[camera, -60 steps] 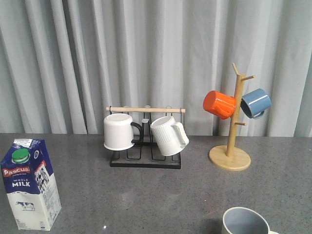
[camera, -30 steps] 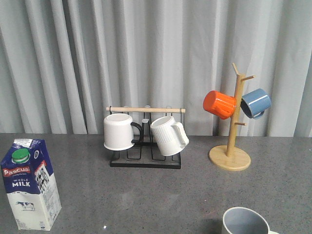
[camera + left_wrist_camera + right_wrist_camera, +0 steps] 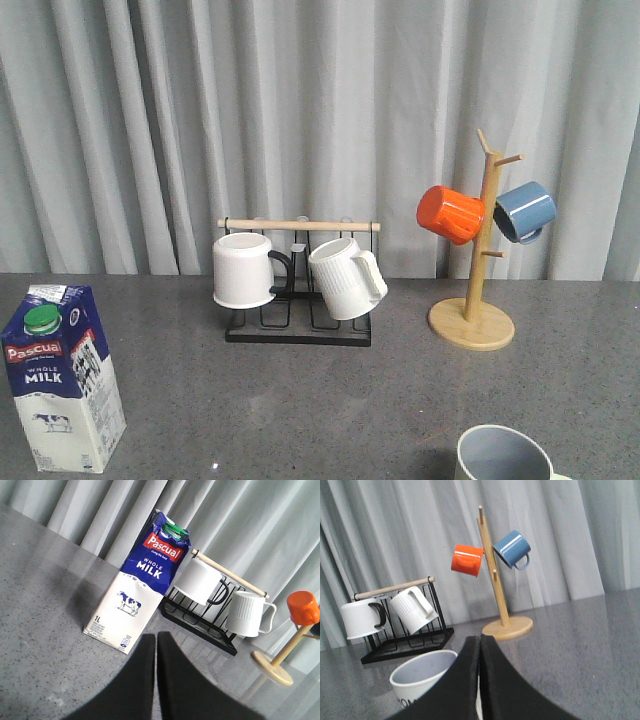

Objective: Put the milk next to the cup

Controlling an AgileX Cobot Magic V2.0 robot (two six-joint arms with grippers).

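Note:
The milk (image 3: 63,380), a tall blue-and-white Pascual carton with a green cap, stands upright at the table's front left. It also shows in the left wrist view (image 3: 141,585), a short way beyond my left gripper (image 3: 156,639), which is shut and empty. The cup (image 3: 503,456), pale cream with a grey-blue inside, stands at the front right, cut off by the frame edge. In the right wrist view the cup (image 3: 420,674) sits just behind my right gripper (image 3: 480,641), which is shut and empty. Neither gripper shows in the front view.
A black wire rack (image 3: 297,325) with a wooden bar holds a plain white mug (image 3: 243,269) and a ribbed white mug (image 3: 345,277) at the table's back middle. A wooden mug tree (image 3: 473,318) at back right carries an orange mug (image 3: 450,214) and a blue mug (image 3: 524,211). Grey curtains hang behind.

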